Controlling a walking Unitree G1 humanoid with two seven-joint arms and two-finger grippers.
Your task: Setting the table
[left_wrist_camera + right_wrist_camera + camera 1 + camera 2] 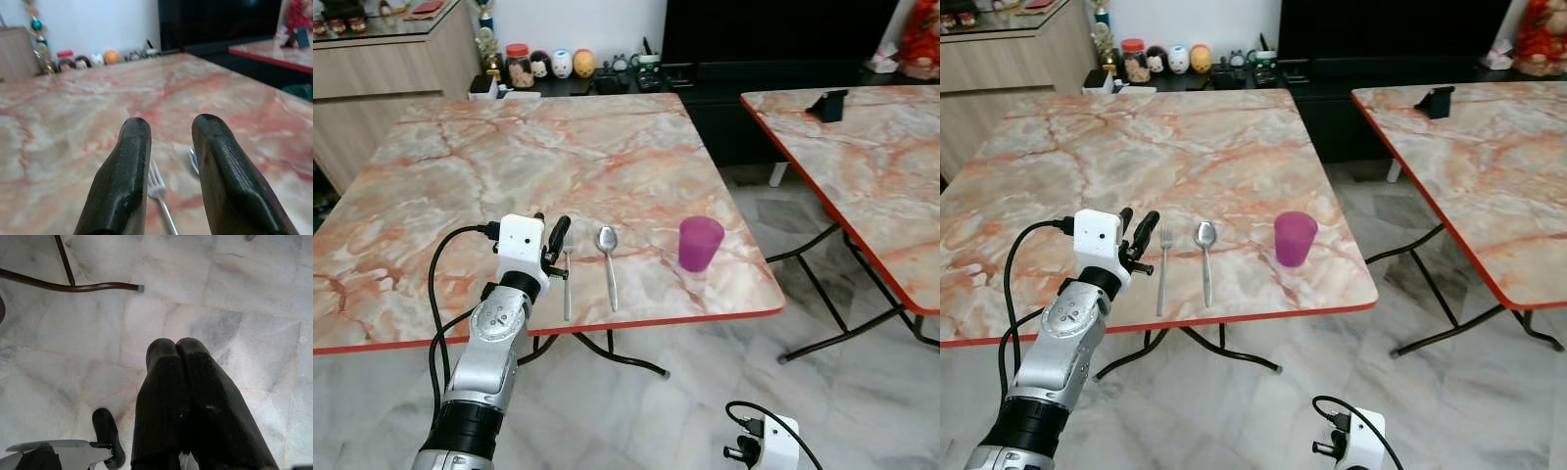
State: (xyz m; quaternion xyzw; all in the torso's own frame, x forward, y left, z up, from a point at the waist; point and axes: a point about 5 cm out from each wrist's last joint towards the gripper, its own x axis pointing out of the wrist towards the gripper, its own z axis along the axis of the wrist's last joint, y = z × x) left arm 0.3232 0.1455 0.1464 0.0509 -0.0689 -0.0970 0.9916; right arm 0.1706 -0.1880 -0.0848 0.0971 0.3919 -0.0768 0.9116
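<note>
Left tool (1136,242), parted and empty, hovers just beside fork (1162,271).

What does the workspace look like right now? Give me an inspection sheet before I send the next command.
Surface: marble-pattern folding table with red edging, mostly bare.
Job's things: fork, spoon and purple cup in a row near the front edge, each apart; cup upright.
Clutter: nothing seen on this table.
Grippers: left gripper open, over the table just left of the fork; right gripper shut, hanging low over the floor.
Cables: black cable looping off the left wrist; another at the right wrist.
Surroundings: second table to the right carrying a black stand; figurines and jar on a dark low cabinet behind; marble floor.
</note>
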